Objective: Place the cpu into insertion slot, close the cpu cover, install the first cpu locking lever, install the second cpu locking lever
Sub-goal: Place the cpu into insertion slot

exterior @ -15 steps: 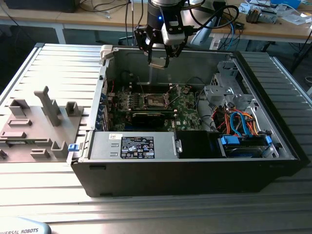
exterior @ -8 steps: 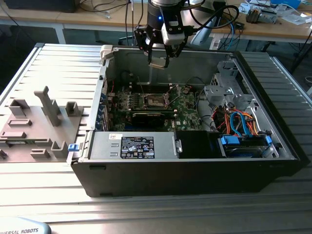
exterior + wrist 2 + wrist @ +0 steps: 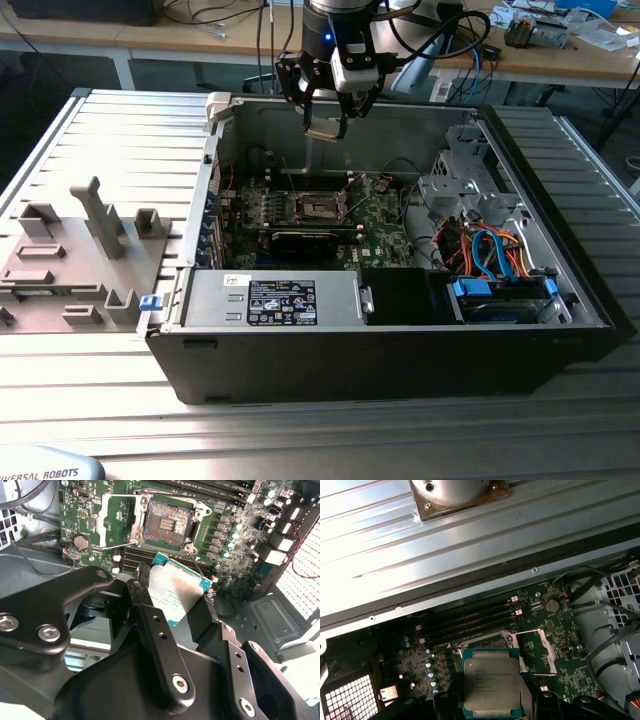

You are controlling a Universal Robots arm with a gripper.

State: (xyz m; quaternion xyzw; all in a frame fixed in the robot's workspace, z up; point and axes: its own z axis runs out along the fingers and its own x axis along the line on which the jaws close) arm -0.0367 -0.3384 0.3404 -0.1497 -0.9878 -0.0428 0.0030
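My gripper [image 3: 326,129] hangs above the open computer case, near its back wall, shut on the cpu [image 3: 320,131]. In both wrist views the cpu [image 3: 175,587] [image 3: 491,682] lies flat between the fingers [image 3: 141,582], silver-grey top showing. It is held well above the green board. The insertion slot [image 3: 167,522] [image 3: 320,208] sits open below, its dark contact field bare. The cpu cover [image 3: 116,520] [image 3: 541,650] is swung back to one side of the slot. In the first wrist view the cpu hides most of the slot.
A long black card [image 3: 305,240] lies just in front of the slot, and memory slots [image 3: 470,622] run beside it. A drive cage with coloured cables [image 3: 480,250] fills the exterior view's right. A grey fixture plate [image 3: 70,250] sits left of the case.
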